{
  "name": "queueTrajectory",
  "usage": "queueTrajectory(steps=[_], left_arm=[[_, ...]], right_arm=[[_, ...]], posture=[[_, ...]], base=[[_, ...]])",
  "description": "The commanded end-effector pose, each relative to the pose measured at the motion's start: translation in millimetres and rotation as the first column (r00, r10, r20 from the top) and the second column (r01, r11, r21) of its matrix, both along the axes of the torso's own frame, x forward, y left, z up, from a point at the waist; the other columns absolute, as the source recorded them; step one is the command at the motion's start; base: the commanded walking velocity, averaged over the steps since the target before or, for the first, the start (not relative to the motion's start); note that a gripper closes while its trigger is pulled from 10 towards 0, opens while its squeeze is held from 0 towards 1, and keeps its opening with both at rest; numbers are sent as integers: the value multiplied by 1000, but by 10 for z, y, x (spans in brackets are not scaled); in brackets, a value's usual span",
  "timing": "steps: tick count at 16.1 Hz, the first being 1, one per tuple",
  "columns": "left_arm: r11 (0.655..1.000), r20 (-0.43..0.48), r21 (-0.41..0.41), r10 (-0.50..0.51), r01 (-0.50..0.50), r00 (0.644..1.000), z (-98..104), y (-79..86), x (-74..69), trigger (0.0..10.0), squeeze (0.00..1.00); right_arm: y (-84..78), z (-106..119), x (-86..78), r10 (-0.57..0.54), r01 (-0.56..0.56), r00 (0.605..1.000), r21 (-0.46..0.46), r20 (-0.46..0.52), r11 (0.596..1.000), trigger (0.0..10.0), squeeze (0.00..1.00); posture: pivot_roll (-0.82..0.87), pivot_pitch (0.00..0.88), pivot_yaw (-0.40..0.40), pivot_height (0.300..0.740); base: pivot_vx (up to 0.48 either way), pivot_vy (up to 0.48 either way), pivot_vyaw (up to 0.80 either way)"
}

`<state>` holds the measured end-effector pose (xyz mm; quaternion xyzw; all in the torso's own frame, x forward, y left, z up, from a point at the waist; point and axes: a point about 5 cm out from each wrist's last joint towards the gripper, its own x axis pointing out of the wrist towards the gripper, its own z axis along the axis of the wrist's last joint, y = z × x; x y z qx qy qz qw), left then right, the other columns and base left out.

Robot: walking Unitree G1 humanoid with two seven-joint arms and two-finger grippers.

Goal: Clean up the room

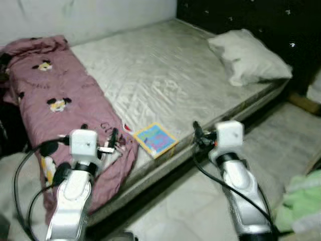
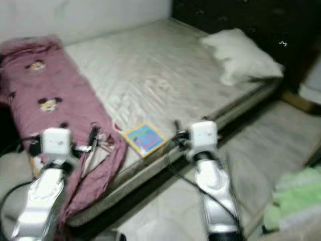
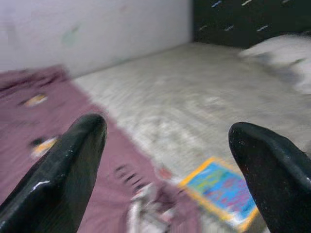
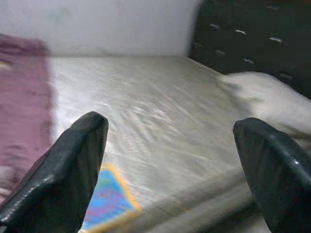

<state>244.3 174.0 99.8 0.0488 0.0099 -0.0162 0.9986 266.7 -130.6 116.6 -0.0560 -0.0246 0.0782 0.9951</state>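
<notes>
Facing the bed [image 1: 165,80], the robot holds both arms forward above its near edge. The left pincer [image 3: 167,160] is spread wide and empty, poised over the hem of the pink cartoon-print blanket [image 1: 55,95]; the right pincer [image 4: 170,165] is likewise spread and empty, at the mattress edge. A colourful book [image 1: 156,139] lies flat on the mattress between the two pincers, just ahead of them and touching the blanket's hem. A pillow [image 1: 248,57] rests well beyond the right pincer, near the dark headboard [image 1: 241,15]. The book is probably light, thin and stiff; lying flat, it would best be taken by its overhanging near corner. The blanket is soft and bulky, and any gathered fold should serve.
</notes>
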Motion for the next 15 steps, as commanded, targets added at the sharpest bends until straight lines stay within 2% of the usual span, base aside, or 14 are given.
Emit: queueTrajectory(steps=[1,5,12,15], left_arm=[[1000,19,-6,-21,21,1000,49,-60,22,10000,0],[999,13,-34,-11,11,1000,33,-63,27,10000,0],[999,15,-35,-19,19,1000,39,-84,35,10000,0],[999,15,-36,-18,19,1000,38,-84,39,10000,0]], right_arm=[[-92,-1,-9,-22,22,1000,-13,-4,1000,10000,0],[-93,-2,2,-17,17,1000,-21,-2,1000,10000,0],[-93,6,14,-8,8,1000,-22,0,1000,10000,0],[-90,2,19,-11,11,1000,-16,-2,1000,10000,0]], posture=[[16,0,-11,740],[15,0,-15,740],[15,0,-19,740],[15,0,-20,740]], base=[[0,0,800],[0,0,800],[0,0,799],[0,0,540]])
